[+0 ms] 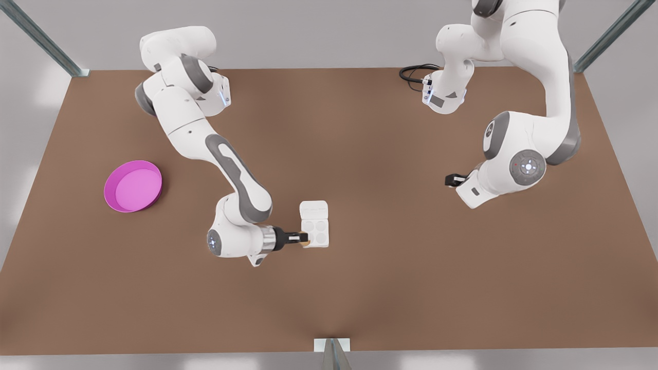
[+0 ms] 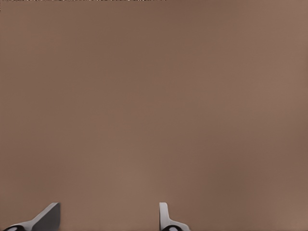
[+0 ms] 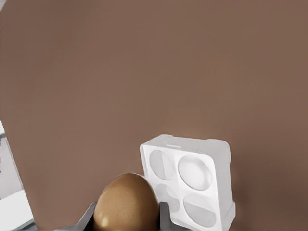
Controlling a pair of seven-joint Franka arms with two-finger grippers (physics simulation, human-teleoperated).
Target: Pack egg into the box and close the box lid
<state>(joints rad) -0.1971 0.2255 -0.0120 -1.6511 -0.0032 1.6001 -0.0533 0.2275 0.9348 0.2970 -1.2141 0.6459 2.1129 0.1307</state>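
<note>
The right pincer [image 1: 303,238] is holding the egg [image 3: 126,202] between its fingers, closed snugly around the shell, and is hovering right at the edge of the box [image 1: 315,232], on the front view's left side of the cupped tray. The box is sitting on the brown surface [image 1: 390,288] with all four cups looking empty, and the box lid [image 1: 313,209] is lying open and flat, hinged at the tray's far end.

To do this step well, I'd say the arm needs to be carrying the egg over one of the nearer cups, centring it above the hollow and lowering before letting go, so it is not rolling off the rim.

The left pincer [image 2: 109,216] is waiting well off on the front view's right, fingers spread apart and gripping nothing, over bare surface. A pink dish [image 1: 133,186] is sitting well apart on the front view's left. Nothing seems to be blocking the way to the cups.
</note>
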